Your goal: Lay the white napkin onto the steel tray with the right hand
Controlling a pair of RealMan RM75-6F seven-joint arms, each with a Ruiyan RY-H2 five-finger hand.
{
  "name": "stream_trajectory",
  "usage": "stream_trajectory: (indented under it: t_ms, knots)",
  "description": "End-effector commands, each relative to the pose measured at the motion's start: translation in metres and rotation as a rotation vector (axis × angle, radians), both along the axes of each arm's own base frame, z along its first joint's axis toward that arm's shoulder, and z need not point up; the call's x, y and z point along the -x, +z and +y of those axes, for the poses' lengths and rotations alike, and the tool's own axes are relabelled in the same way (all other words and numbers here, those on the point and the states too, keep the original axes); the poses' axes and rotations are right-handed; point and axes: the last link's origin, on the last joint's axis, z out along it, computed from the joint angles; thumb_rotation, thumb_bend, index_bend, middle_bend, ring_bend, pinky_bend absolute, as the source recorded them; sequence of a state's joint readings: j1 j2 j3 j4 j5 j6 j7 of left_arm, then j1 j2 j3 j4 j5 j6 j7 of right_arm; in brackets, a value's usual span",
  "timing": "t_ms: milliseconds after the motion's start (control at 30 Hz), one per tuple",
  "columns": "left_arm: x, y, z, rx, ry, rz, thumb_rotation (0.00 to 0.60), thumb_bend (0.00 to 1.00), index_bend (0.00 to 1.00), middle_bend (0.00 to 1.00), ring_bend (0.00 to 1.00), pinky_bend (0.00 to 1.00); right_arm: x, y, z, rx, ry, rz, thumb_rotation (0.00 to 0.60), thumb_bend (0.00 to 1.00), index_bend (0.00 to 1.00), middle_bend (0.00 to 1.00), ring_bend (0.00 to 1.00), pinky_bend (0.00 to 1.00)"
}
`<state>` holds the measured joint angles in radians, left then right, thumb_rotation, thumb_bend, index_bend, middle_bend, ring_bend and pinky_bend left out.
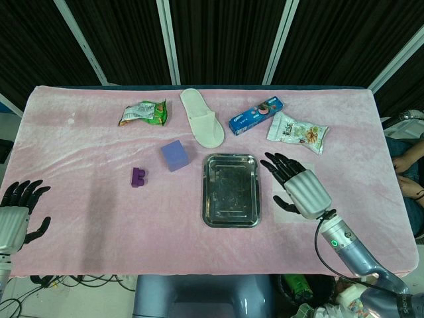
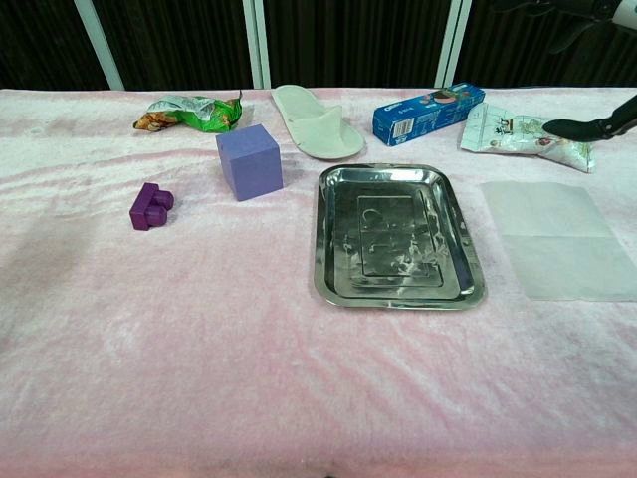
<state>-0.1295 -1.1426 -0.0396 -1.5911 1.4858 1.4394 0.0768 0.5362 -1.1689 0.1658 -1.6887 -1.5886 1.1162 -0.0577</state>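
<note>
The white napkin [image 2: 559, 239] lies flat on the pink cloth, just right of the empty steel tray [image 2: 398, 231]. In the head view my right hand [image 1: 298, 185] is above the napkin [image 1: 281, 212] with fingers spread, holding nothing and hiding most of it. The tray [image 1: 230, 190] lies directly to the left of that hand. In the chest view only dark fingertips [image 2: 594, 125] of the right hand show at the upper right edge. My left hand [image 1: 16, 215] is at the table's front left edge, fingers apart and empty.
Along the back lie a green snack bag [image 1: 144, 112], a white slipper [image 1: 202, 116], a blue biscuit box [image 1: 255, 114] and a white snack bag [image 1: 297, 130]. A purple cube [image 1: 175, 156] and a small purple block [image 1: 138, 177] sit left of the tray.
</note>
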Motion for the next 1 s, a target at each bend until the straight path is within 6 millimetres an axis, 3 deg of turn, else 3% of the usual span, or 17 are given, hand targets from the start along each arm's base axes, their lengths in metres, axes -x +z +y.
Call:
stream_trajectory:
  t_ms: [33, 333, 533, 1000]
  knots:
    - [0.0, 0.0, 0.0, -0.002, 0.001, 0.0, 0.6, 0.37, 0.18, 0.11, 0.04, 0.04, -0.003, -0.004, -0.001, -0.006, -0.006, 0.002, 0.6, 0.23, 0.09, 0.03, 0.08, 0.22]
    - [-0.003, 0.001, -0.006, -0.004, -0.011, 0.01, 0.6, 0.37, 0.18, 0.11, 0.04, 0.04, 0.004, -0.002, 0.004, 0.001, -0.025, 0.022, 0.6, 0.23, 0.09, 0.03, 0.08, 0.22]
    - [-0.003, 0.0, -0.005, -0.009, -0.008, 0.001, 0.6, 0.37, 0.18, 0.11, 0.04, 0.04, 0.01, 0.01, 0.008, 0.033, -0.049, 0.008, 0.6, 0.23, 0.08, 0.03, 0.08, 0.22]
    - [-0.003, -0.003, -0.004, -0.009, -0.002, 0.016, 0.6, 0.37, 0.17, 0.11, 0.04, 0.04, 0.042, 0.019, 0.018, 0.035, -0.14, 0.005, 0.6, 0.23, 0.08, 0.03, 0.08, 0.21]
